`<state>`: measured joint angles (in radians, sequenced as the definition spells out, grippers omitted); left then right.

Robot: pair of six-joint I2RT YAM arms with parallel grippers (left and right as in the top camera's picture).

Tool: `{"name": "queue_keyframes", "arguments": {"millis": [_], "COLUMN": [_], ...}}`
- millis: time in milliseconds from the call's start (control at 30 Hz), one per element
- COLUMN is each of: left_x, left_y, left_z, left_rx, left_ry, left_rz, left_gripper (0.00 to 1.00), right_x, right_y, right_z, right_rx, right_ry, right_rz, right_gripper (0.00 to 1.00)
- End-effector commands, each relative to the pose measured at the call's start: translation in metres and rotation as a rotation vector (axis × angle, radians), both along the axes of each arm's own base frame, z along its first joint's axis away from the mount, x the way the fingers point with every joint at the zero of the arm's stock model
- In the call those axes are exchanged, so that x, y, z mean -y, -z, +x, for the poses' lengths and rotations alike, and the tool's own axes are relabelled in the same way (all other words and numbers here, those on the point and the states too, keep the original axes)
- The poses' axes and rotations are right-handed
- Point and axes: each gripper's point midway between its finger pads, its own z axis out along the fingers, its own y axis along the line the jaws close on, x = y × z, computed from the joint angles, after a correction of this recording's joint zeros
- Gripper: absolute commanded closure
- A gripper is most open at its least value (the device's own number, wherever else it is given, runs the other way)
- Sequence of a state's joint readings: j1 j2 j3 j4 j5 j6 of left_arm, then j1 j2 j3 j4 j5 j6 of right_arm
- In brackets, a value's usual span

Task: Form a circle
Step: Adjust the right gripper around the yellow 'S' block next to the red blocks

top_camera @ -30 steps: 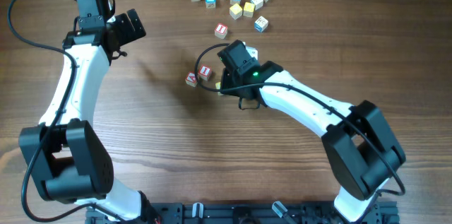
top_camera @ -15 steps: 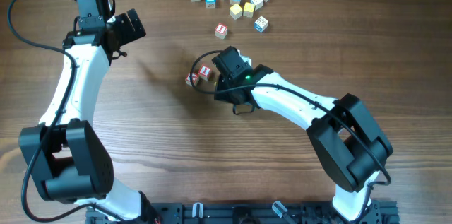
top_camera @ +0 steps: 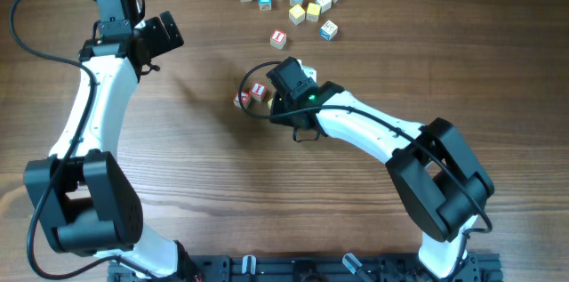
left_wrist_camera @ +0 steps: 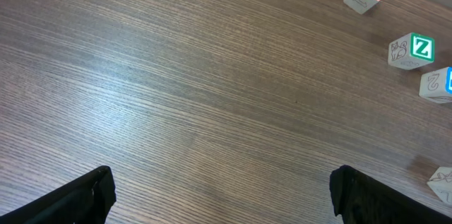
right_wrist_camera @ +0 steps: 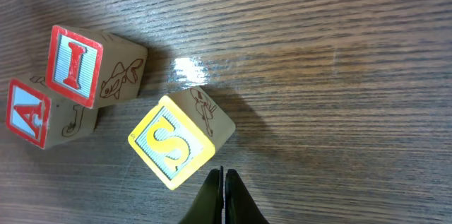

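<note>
On the grained wooden worktop (top_camera: 204,166) we find the circle (top_camera: 257,91), a rough cluster of square wooden cubes; our right end effector (right_wrist_camera: 224,176) sits clenched, empty, just beside its yellow S cube (right_wrist_camera: 176,146), while our left end effector (left_wrist_camera: 220,199) gapes released.

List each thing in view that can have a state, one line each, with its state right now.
left gripper, open, holding nothing.
right gripper, shut, empty, tips beside the S cube.
S cube, lying flat, apart from the I cube.
I cube, resting against the A cube.
A cube, red face up.
loose cubes, scattered, unarranged.
</note>
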<state>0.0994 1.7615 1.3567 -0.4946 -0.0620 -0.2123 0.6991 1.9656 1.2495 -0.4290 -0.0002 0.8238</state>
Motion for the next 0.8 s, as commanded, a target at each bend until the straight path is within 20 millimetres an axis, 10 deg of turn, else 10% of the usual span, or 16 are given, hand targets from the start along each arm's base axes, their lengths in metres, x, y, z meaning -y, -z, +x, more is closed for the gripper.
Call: {"name": "queue_keyframes", "arguments": {"millis": [0, 367, 767], "left_x": [-0.001, -0.001, -0.001], "left_y": [-0.006, -0.006, -0.006], "left_z": [0.001, 0.001, 0.001], "left_rx": [0.015, 0.015, 0.015], "left_ry": [-0.009, -0.009, -0.009], "left_rz": [-0.005, -0.005, -0.005], "left_gripper": [0.0, 0.0, 0.0], "right_x": [-0.004, 0.005, 0.003], "right_y": [-0.013, -0.043, -0.04], "right_z": [-0.001, 0.015, 0.014], "right_rx": [0.023, 0.166, 0.164], "right_ry": [-0.062, -0.196, -0.218], "right_rz": [0.018, -0.046, -0.045], "right_gripper": [0.94, 0.29, 0.17]}}
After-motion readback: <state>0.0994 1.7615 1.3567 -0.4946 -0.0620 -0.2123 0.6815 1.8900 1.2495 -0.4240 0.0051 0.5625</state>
